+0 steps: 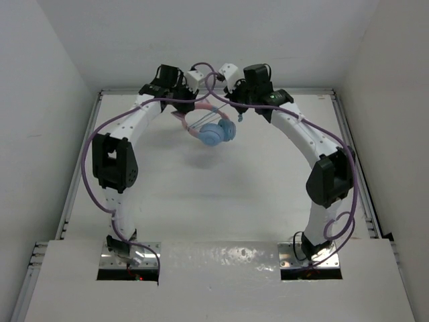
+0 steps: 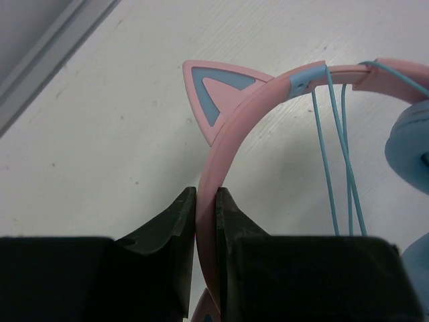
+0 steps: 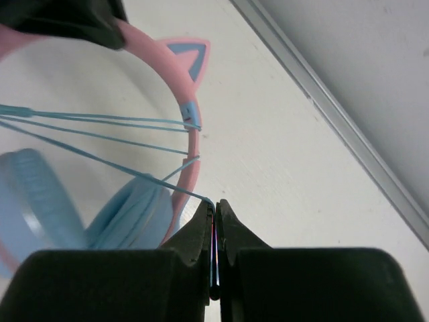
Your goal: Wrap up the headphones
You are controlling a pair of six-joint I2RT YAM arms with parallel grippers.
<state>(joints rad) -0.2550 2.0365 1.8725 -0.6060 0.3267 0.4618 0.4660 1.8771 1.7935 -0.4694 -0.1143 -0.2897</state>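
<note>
Left pincer (image 2: 206, 198) clamped on pink headband (image 2: 244, 100); right pincer (image 3: 216, 209) pinching blue cord (image 3: 144, 176) of headphones (image 1: 213, 132).

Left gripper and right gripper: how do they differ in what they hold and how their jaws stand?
The left gripper clamps the pink headband; the right gripper pinches the thin blue cord. The left gripper's jaws stand apart by the band's thickness; the right gripper's jaws almost meet. Both are shut on parts of the headphones.

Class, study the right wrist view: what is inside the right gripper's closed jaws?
The right gripper pinches the thin blue cord, seen as a line between its fingers. How far it runs inside is covered.
</note>
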